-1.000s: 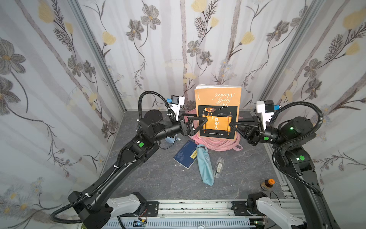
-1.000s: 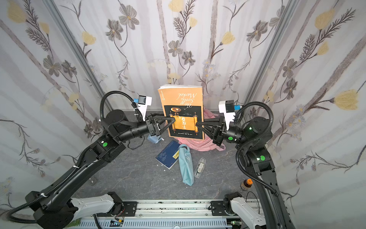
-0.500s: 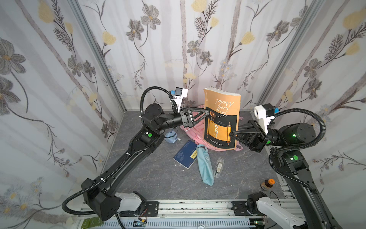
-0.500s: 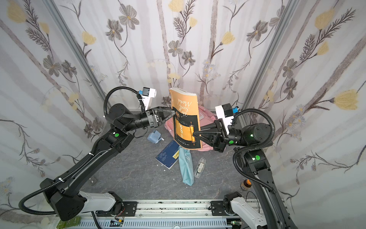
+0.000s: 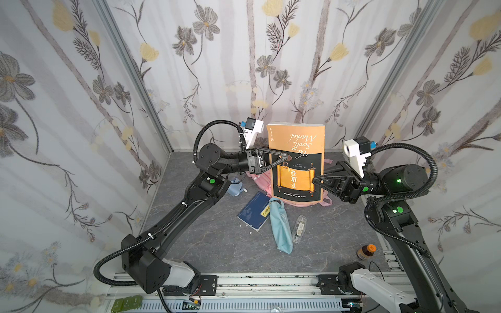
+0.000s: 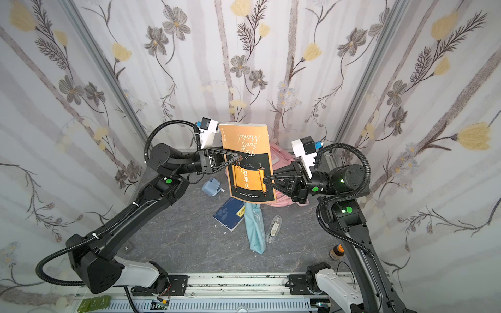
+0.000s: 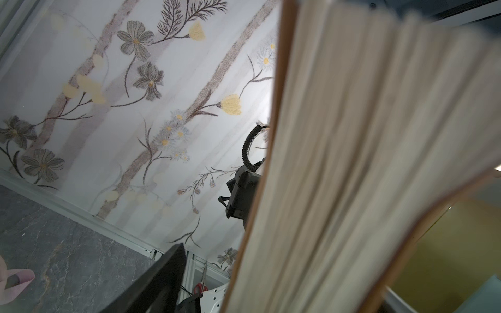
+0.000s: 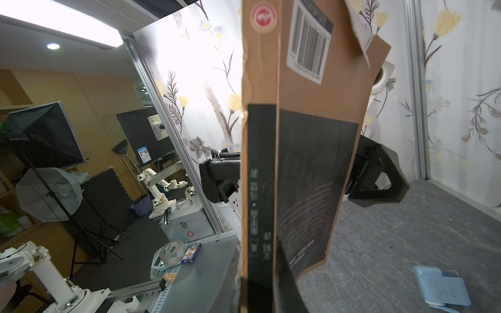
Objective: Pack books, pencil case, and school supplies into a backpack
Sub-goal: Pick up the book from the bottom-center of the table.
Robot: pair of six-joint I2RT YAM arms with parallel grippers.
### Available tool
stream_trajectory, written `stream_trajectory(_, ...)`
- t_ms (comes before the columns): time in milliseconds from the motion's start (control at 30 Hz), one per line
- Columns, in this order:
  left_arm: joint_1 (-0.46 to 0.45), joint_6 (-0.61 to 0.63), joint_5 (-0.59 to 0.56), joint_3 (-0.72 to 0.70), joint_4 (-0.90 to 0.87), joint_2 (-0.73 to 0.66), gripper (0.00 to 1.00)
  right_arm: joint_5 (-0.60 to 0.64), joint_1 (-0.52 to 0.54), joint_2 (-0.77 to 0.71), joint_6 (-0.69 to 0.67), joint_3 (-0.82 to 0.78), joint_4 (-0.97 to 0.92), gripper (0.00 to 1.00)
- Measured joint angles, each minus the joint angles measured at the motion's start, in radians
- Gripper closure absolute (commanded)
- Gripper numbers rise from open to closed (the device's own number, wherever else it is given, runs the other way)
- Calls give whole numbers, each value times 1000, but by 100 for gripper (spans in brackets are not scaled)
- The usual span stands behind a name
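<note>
Grey tabletop [image 5: 211, 244], floral walls [image 5: 217, 67]; right claw [image 5: 314, 182] grips brown book [image 5: 298, 146], left claw [image 5: 284, 157] wide astride it, hiding twelve-o'clock backpack [image 6: 280, 158].

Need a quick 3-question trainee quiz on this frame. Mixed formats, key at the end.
1. True or false: the brown book lies flat on the table.
2. What lies beside the pencil case, on its side away from the navy book? A) clear case B) bottle C) backpack
3. Which hand is shut on the brown book?

Key
1. False: it is held upright, off the table.
2. A.
3. The right hand. The left hand is open around the opposite edge.
</note>
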Motion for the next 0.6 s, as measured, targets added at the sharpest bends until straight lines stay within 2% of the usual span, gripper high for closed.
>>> stream_trajectory(167,0,21,-13,-42,-26,-23,58,50,-68,22,-18,-31,-76,100)
stream_trajectory(300,1,36,-48,-53,-56,-25,95,92,-106,42,-22,-61,-153,100)
stream_trajectory(333,1,40,-57,-53,-71,-24,100,100,-110,41,-21,-64,-169,95)
stream_trajectory(400,0,50,-74,-53,-82,-25,100,115,-116,34,-27,-69,-188,88)
stream_trajectory(467,-4,71,-106,-50,-118,-30,100,146,-116,10,-35,-79,-197,49)
stream_trajectory(500,-8,86,-133,-44,-144,-35,100,174,-116,-10,-38,-86,-198,33)
stream_trajectory(533,-13,100,-175,-35,-180,-44,100,226,-116,-36,-44,-96,-191,22)
stream_trajectory(600,-17,140,-279,-6,-223,-64,100,351,-118,-92,-42,-127,-142,8)
